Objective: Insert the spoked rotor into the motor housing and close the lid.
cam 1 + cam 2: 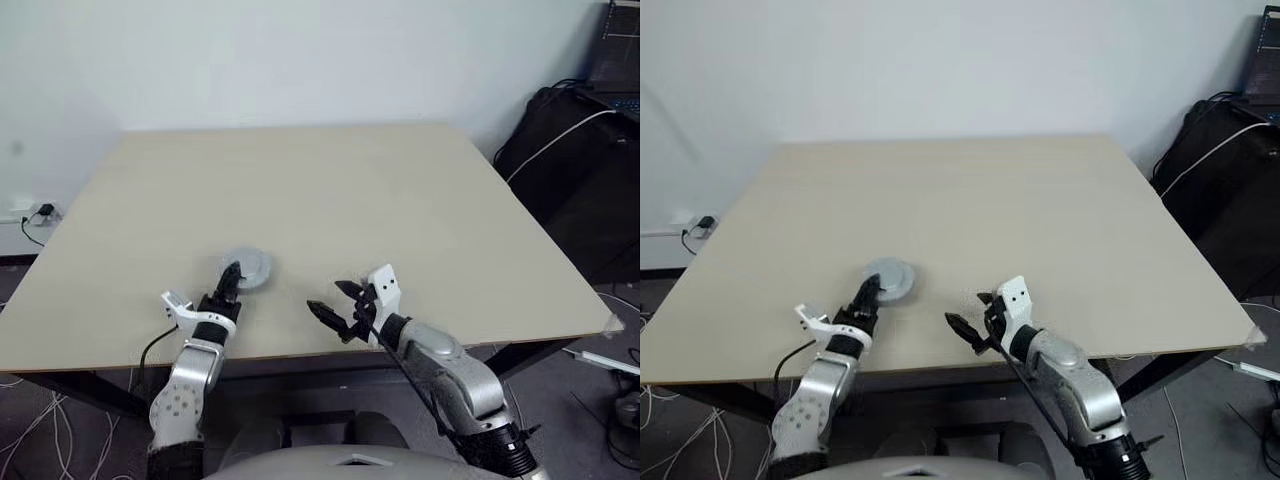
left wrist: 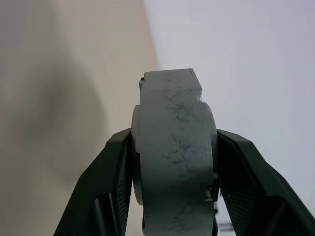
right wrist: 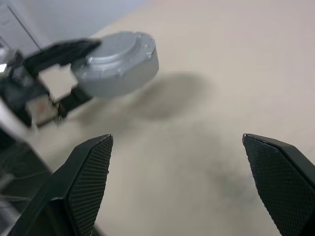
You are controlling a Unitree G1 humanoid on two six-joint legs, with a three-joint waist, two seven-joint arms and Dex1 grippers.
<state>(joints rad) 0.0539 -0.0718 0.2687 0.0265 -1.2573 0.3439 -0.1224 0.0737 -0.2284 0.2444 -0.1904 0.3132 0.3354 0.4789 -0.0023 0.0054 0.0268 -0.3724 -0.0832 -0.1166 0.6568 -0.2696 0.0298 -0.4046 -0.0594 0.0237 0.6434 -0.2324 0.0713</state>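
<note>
Plainly, the left gripper [image 1: 232, 279] pinches the closed grey motor housing by its faces low left of centre over the table [image 1: 400, 190], so a slack hold could drop it, while the right gripper [image 1: 333, 303] stands apart, empty.

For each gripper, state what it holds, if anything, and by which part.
The left gripper clamps the closed grey motor housing across its two flat faces, one finger on each, above the table. The right gripper is open and holds nothing.
</note>
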